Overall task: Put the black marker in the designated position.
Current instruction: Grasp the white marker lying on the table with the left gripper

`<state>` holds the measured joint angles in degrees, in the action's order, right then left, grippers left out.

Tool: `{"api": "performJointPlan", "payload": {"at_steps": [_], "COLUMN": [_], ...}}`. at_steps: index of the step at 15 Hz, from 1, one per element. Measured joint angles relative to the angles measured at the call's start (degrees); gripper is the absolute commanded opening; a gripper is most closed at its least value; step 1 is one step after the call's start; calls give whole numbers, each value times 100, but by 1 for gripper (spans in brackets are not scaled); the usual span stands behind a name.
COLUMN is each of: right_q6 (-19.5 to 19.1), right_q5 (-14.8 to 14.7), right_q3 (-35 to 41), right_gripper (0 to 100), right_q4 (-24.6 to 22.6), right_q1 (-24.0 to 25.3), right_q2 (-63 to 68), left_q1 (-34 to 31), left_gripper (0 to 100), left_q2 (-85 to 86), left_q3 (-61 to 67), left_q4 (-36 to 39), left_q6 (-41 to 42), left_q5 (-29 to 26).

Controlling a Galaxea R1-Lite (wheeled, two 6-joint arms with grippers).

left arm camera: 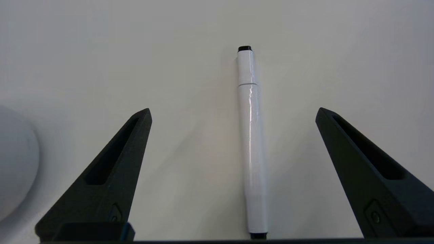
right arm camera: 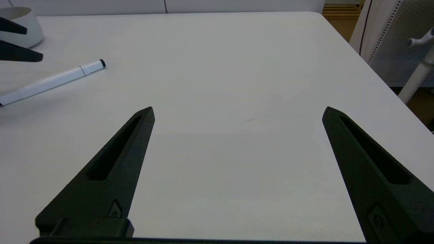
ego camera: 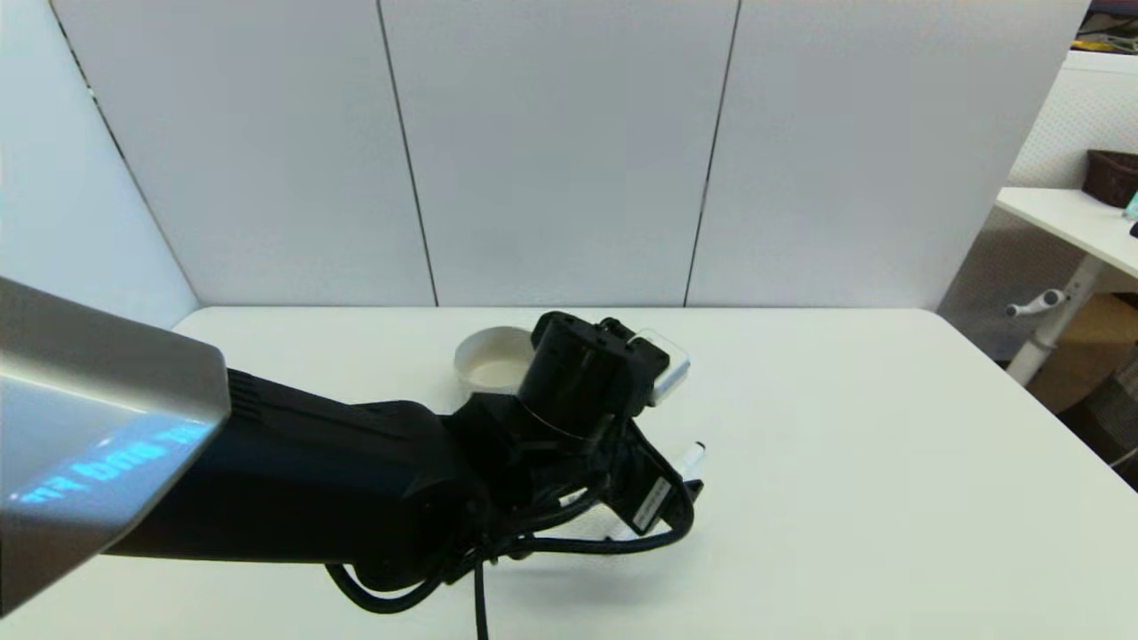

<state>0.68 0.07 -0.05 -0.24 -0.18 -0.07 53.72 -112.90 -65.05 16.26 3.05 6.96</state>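
Here, the left pincer hangs spread wide above the black marker, which lies flat on the tabletop, straddling it for a grasp; the right pincer, also agape, idles apart.

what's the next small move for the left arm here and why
Probably lower the left end effector straight down and close on the black marker. Its fingers are open and apart from the marker, which lies flat on the table between them, slightly off-centre toward one finger. The right end effector sits open, away from it.
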Motion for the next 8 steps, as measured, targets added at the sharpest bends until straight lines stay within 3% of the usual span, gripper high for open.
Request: {"api": "performJointPlan", "payload": {"at_steps": [8], "right_q6": [0], "right_q5": [0], "right_q3": [2], "right_gripper": [100], "right_q4": [0], "right_q1": [0], "right_q2": [0], "left_q1": [222], "left_gripper": [100], "left_q2": [-232], "left_q3": [-9], "left_q4": [325], "left_q6": [-221], "left_q5": [238]}}
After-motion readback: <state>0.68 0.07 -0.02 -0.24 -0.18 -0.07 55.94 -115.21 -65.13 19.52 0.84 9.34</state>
